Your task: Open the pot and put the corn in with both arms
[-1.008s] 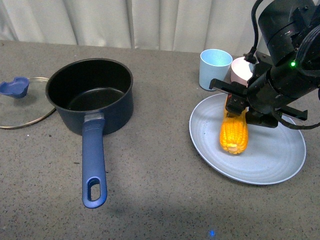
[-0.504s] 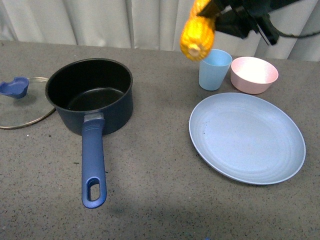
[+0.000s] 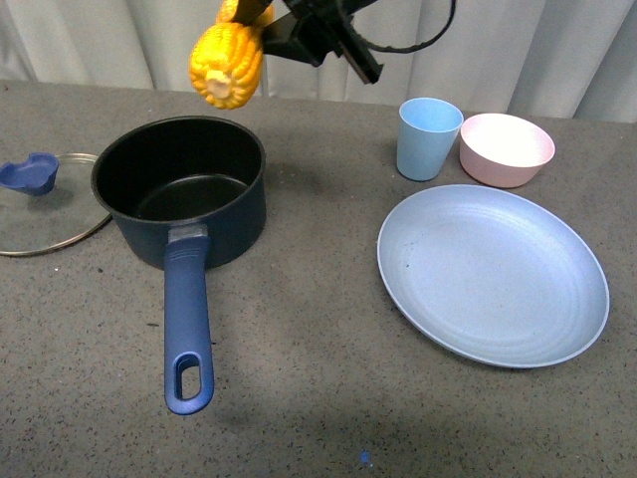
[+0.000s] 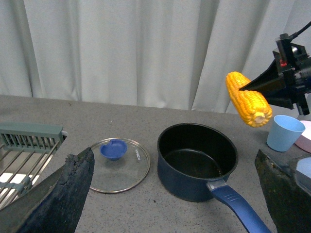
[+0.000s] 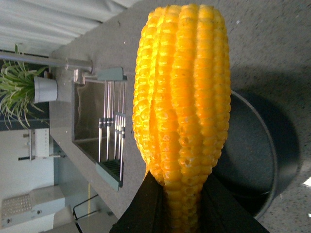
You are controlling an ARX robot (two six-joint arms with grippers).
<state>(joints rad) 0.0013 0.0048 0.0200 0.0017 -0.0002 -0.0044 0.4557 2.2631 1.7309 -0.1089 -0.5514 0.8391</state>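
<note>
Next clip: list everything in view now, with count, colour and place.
pot: one, navy, uncovered, table left
lid: one, glass, blue knob, left of pot
corn: one, yellow, held in air, above and near pot
plate: one, pale blue, empty, table right
cup: one, light blue, behind plate
bowl: one, pink, right of cup
dish rack: one, grey-green, beyond lid from pot
right hand: one, black, shut on corn
left hand: one, black, open, empty

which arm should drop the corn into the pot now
Right. The right claw holds the corn aloft near the open pot; the left claw is open and holds nothing.
</note>
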